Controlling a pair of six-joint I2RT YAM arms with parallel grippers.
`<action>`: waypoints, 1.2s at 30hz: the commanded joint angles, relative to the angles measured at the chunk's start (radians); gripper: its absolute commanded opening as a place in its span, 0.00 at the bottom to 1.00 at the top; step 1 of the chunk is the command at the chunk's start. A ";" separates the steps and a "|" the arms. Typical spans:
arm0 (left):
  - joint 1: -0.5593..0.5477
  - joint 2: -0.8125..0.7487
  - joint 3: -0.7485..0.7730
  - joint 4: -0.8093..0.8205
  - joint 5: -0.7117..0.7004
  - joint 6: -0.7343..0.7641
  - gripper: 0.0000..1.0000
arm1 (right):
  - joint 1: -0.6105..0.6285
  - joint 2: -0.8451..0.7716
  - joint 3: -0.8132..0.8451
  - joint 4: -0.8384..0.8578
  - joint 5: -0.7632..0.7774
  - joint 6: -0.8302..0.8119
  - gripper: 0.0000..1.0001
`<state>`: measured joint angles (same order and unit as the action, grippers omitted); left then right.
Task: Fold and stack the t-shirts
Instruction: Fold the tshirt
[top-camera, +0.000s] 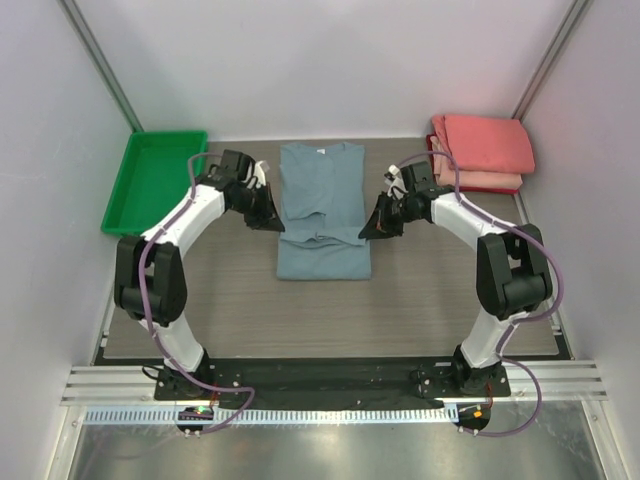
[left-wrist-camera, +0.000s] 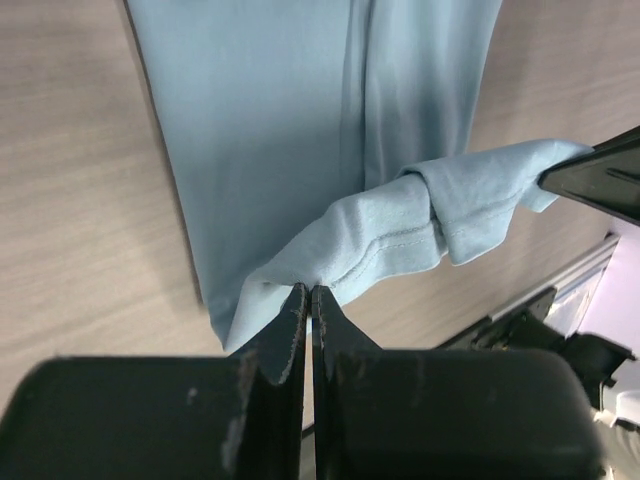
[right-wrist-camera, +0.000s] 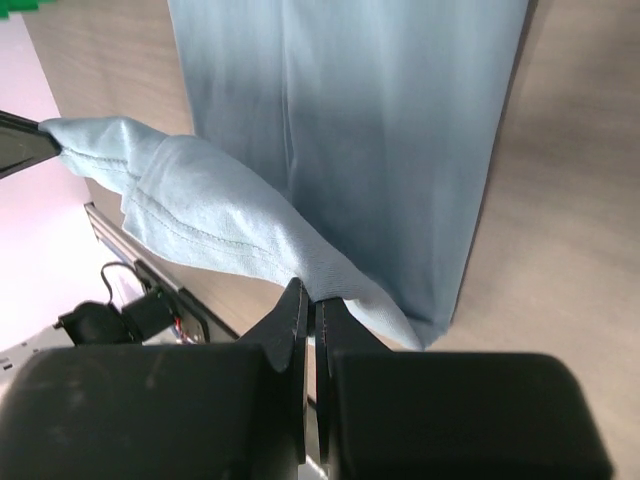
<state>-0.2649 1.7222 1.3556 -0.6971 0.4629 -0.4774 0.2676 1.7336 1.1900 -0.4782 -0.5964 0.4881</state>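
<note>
A dusty blue-grey t-shirt (top-camera: 322, 205) lies in the middle of the table, neck label at the far end, sleeves folded in. My left gripper (top-camera: 268, 218) is shut on the shirt's left edge and holds a lifted fold of it (left-wrist-camera: 385, 245). My right gripper (top-camera: 372, 228) is shut on the right edge and holds the other end of that fold (right-wrist-camera: 220, 235). The lifted cloth (top-camera: 320, 232) bunches across the shirt between the two grippers. A stack of coral-red and pink folded t-shirts (top-camera: 482, 150) lies at the far right corner.
A green plastic tray (top-camera: 155, 180) stands at the far left. The wood-look table (top-camera: 250, 310) ends at a metal rail near the arm bases. White walls close in on the left, right and back.
</note>
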 joint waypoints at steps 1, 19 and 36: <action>0.010 0.069 0.079 0.044 0.000 0.014 0.00 | -0.014 0.047 0.088 0.043 -0.008 -0.028 0.01; 0.029 0.323 0.333 0.035 -0.079 0.017 0.30 | -0.042 0.334 0.405 0.052 0.044 -0.091 0.45; 0.078 -0.010 -0.245 0.116 0.100 -0.184 0.48 | -0.142 -0.008 -0.185 0.066 -0.129 0.067 0.52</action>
<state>-0.1883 1.7069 1.1900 -0.6518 0.4503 -0.5770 0.1165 1.7077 1.0710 -0.4397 -0.6582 0.4843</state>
